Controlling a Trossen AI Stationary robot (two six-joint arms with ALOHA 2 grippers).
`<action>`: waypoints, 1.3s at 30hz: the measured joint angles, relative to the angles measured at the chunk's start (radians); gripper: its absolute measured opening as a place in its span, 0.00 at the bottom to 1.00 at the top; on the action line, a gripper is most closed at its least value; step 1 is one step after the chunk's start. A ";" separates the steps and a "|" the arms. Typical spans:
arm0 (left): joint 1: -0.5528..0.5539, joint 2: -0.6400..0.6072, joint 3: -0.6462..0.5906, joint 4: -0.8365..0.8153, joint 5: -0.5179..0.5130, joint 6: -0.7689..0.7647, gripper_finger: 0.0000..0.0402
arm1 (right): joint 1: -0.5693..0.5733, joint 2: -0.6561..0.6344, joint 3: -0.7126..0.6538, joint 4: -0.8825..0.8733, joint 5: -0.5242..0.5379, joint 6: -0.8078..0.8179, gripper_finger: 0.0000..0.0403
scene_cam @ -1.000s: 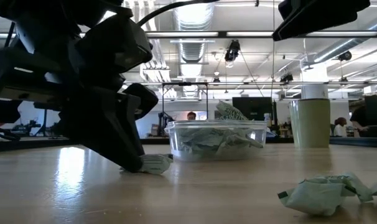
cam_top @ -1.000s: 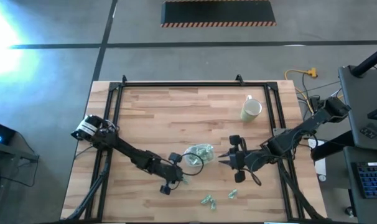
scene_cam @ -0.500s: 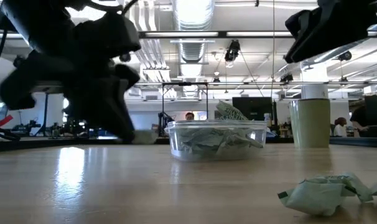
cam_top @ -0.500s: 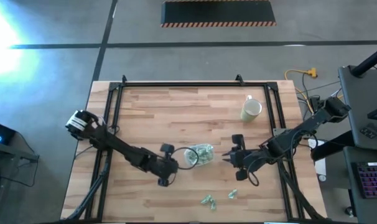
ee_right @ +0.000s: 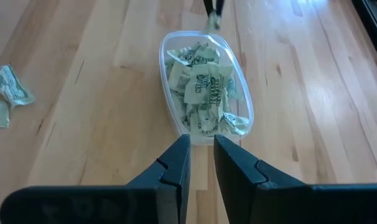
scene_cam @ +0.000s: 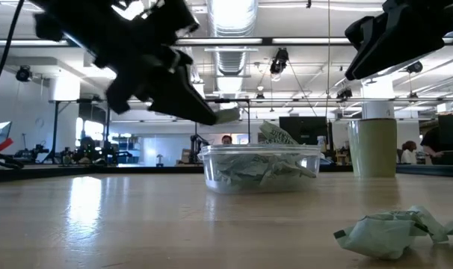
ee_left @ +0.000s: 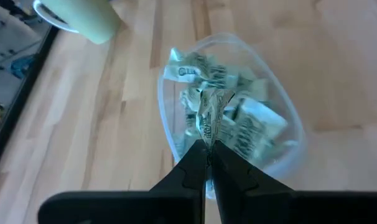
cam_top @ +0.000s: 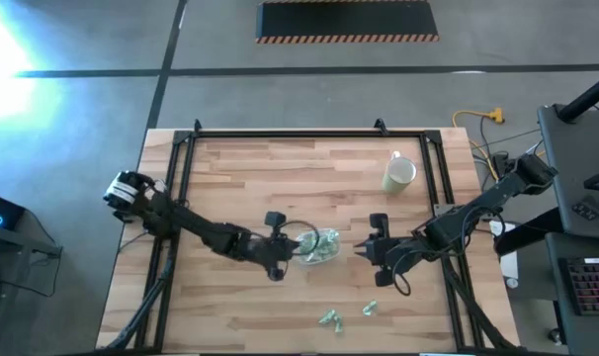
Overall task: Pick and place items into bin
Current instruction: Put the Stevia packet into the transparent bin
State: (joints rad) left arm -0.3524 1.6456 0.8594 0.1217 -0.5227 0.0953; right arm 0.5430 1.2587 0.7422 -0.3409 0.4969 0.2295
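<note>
The left gripper (scene_cam: 225, 116) has lifted off the table and swung over the near rim of the bin (cam_top: 317, 246), its fingers clenched on one pale wrapped piece (ee_left: 209, 118) held just above the pile. The bin, already heaped with wrapped pieces (ee_right: 204, 87), sits mid-table. The right gripper (cam_top: 360, 249) hangs just beside the bin, fingers slightly parted and grasping nothing. Loose pieces (cam_top: 330, 318) lie on the wood near the bin; a cream mug (cam_top: 398, 174) stands well apart.
</note>
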 joint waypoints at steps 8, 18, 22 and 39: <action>0.081 0.049 0.000 0.063 0.114 -0.001 0.00 | 0.000 0.000 -0.001 0.000 -0.001 0.000 0.15; 0.083 0.054 0.001 0.084 0.332 0.069 0.08 | 0.000 0.001 -0.004 0.000 -0.002 0.000 0.15; 0.085 0.056 0.001 0.091 0.314 0.071 0.17 | 0.000 0.001 -0.004 0.000 -0.002 0.000 0.15; 0.054 -0.009 0.001 0.069 0.233 0.068 0.46 | 0.100 0.030 -0.116 0.186 -0.426 0.138 0.15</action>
State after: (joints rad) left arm -0.2985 1.6363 0.8602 0.1907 -0.2898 0.1635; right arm 0.6432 1.2889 0.6261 -0.1544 0.0709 0.3672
